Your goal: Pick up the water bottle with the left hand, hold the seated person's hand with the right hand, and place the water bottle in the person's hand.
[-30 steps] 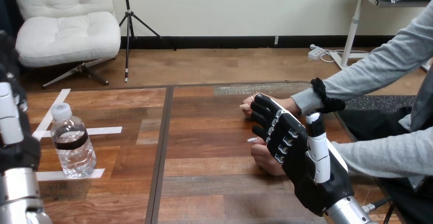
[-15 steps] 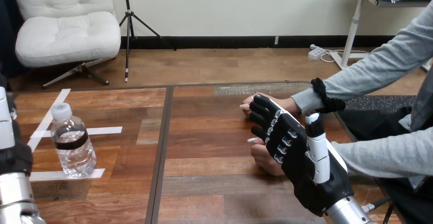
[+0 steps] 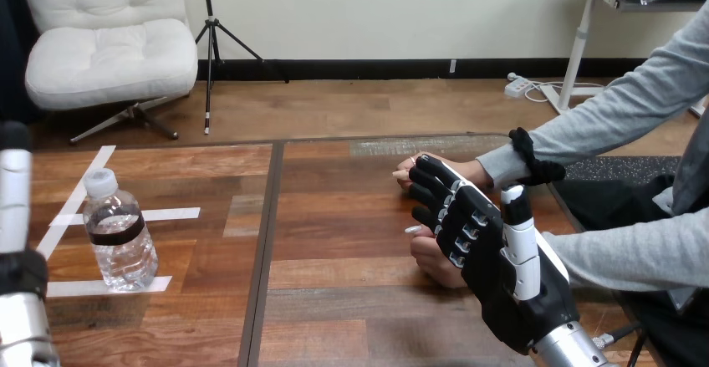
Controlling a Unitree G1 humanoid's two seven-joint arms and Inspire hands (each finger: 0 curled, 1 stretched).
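A clear water bottle point(image 3: 119, 235) with a white cap and a dark band stands upright on the table's left part, on white tape marks. My left hand point(image 3: 14, 208) rises at the view's left edge, just left of the bottle and apart from it, with a straight finger pointing up. At the right, my right hand point(image 3: 493, 254) shows its palm, its fingers only slightly bent and its thumb upright. It covers part of the person's near hand point(image 3: 431, 260), which rests on the table. The person's far hand point(image 3: 408, 172) lies just behind my fingertips. I cannot tell whether they touch.
The wooden table point(image 3: 334, 216) has a dark seam running front to back near its middle. White tape strips point(image 3: 171, 214) mark the left part. The person's grey-sleeved arms point(image 3: 585, 124) come in from the right.
My left hand has sunk and drawn toward the view's left edge, so less of it shows. The bottle, my right hand and the person's hands have stayed put.
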